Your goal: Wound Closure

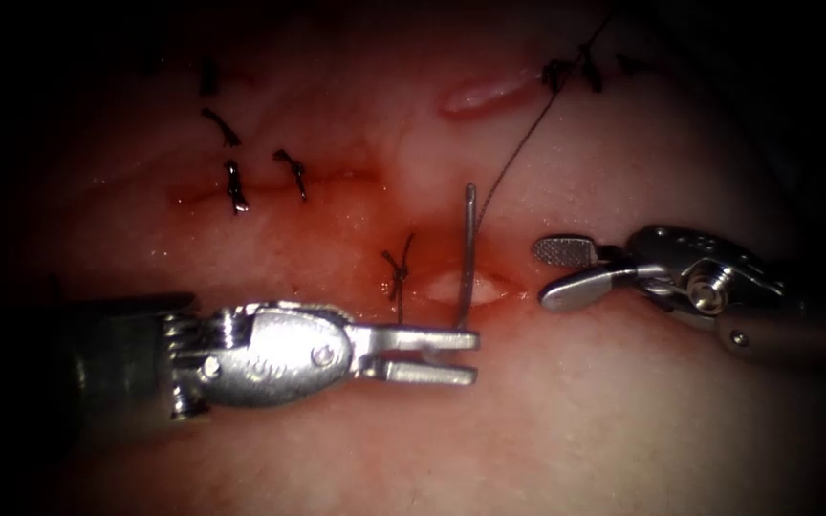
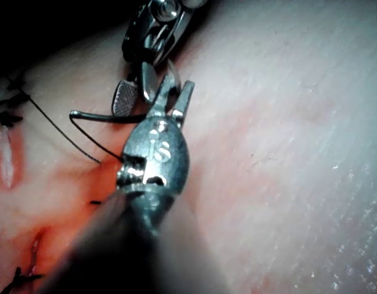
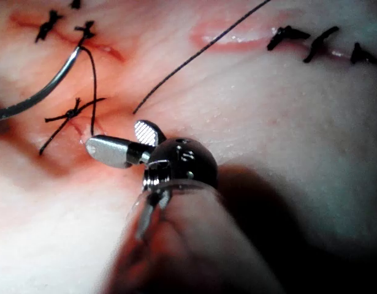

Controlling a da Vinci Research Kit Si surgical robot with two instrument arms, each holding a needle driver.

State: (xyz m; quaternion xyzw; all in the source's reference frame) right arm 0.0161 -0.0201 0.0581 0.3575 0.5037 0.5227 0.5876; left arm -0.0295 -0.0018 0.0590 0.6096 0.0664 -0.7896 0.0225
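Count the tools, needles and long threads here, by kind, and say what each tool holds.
Tools: 2; left tool, holding the needle, and right tool, hand open, holding nothing.
Needles: 1; the needle crosses the cut, its end in the left tool's hand.
Long threads: 1; the thread trails from the needle.
Total: 4.

Dark knotted stitches at upper left and upper right, wet red fluid pooled between them

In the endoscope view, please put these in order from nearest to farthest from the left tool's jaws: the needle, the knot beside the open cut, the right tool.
1. needle, held in the left tool.
2. knot, up and left.
3. right tool, to the right.
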